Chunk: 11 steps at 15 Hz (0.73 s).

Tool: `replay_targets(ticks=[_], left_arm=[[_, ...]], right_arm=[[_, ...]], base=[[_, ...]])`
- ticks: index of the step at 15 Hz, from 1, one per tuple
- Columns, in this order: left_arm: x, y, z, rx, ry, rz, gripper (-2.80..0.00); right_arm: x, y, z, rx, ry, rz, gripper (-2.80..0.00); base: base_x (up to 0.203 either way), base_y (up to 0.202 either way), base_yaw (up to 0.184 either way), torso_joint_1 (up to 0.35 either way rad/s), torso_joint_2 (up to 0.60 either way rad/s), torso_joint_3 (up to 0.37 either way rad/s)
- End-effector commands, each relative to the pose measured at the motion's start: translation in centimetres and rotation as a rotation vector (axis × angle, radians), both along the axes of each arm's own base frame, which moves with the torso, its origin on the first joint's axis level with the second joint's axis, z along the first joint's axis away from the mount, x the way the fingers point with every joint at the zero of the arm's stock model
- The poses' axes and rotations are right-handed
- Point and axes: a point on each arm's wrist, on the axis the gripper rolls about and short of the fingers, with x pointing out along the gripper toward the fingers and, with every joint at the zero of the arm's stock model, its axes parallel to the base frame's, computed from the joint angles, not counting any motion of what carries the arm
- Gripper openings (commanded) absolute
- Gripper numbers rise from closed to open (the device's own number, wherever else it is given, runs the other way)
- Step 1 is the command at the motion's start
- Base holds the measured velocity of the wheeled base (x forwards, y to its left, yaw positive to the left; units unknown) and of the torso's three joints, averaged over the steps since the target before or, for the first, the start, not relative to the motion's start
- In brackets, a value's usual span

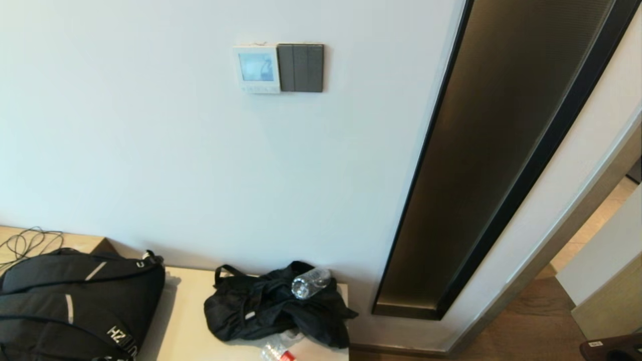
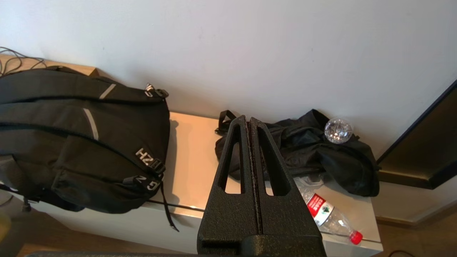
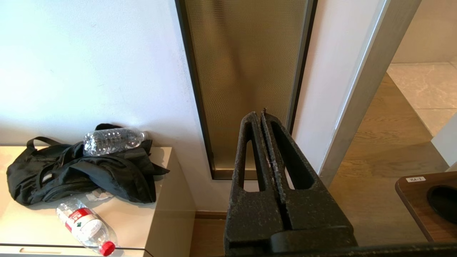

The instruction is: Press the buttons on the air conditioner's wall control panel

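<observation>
The air conditioner's wall control panel (image 1: 256, 68), a small white square with a pale blue screen, hangs high on the white wall in the head view. Its row of tiny white buttons (image 1: 258, 88) runs along its bottom edge. Neither gripper shows in the head view. My left gripper (image 2: 248, 119) is shut and empty, low above the bench, pointing toward the black bag. My right gripper (image 3: 259, 114) is shut and empty, low before the brown glass strip. The panel is out of both wrist views.
A dark grey three-switch plate (image 1: 300, 67) adjoins the panel's right side. Below stands a pale bench (image 1: 185, 321) with a black backpack (image 1: 70, 301), a crumpled black bag (image 1: 271, 308) and plastic bottles (image 1: 310, 283). A tall dark-framed glass strip (image 1: 491, 150) is at right.
</observation>
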Motion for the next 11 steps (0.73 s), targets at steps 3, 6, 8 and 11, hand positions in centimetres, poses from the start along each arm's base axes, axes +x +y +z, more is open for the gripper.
replay_targets(ticks=[3, 6, 8, 11], left_arm=[[0.01, 0.0, 0.0, -0.001, 0.002, 0.001, -2.8], [0.01, 0.0, 0.0, -0.001, 0.002, 0.001, -2.8], [0.01, 0.0, 0.0, -0.001, 0.002, 0.001, -2.8], [0.01, 0.0, 0.0, -0.001, 0.002, 0.001, -2.8]], right_arm=[[0.01, 0.0, -0.04, 0.0, 0.001, 0.002, -2.8], [0.0, 0.0, -0.01, -0.001, 0.0, 0.001, -2.8], [0.01, 0.0, -0.01, -0.001, 0.0, 0.0, -2.8], [0.0, 0.0, -0.01, -0.001, 0.0, 0.001, -2.8]], base=[[0.0, 0.0, 0.0, 0.0, 0.0, 0.0], [0.0, 0.0, 0.0, 0.0, 0.0, 0.0], [0.0, 0.0, 0.0, 0.0, 0.0, 0.0], [0.0, 0.0, 0.0, 0.0, 0.0, 0.0]])
